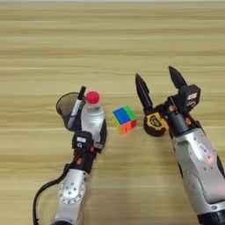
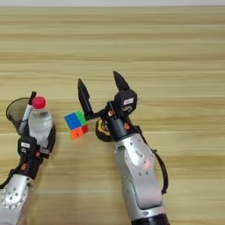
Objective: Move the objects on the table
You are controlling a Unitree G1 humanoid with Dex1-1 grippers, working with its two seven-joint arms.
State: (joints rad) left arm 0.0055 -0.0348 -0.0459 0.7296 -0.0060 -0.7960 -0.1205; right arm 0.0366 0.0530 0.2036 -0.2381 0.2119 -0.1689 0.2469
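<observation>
Wooden bench (image 1: 110, 39): light planks, grain running side to side, filling both views.

Item 1. Clear plastic bottle (image 1: 92, 117), red cap (image 1: 92, 97). Stands upright at the left of the group, on the near half of the bench. Held by the left gripper (image 1: 90, 132), whose black fingers are closed on the lower body of the bottle, one finger showing along its right side. The silver left arm rises from the bottom edge of the picture.

Item 2. Small multicoloured puzzle cube (image 1: 124, 119). Blue and green faces uppermost, orange and red on the near side. Rests on the bench between the bottle and the tape measure, just beside each, touched by neither gripper.

Item 3. Yellow-and-black tape measure (image 1: 155, 124). Lies on the bench right of the cube, directly beneath the base of the right gripper's fingers; partly hidden by that gripper in the right eye view. Not touched by the gripper.

Item 4. Right gripper (image 1: 159, 83). Two pointed black fingers spread wide apart, tips aimed toward the far side of the bench, nothing between them. Silver right arm enters from the lower right corner.

Item 5. Black mesh cup (image 1: 67, 108) holding a marker (image 1: 77, 108). Stands just left of and behind the bottle, close against it; the marker leans toward the bottle cap.
</observation>
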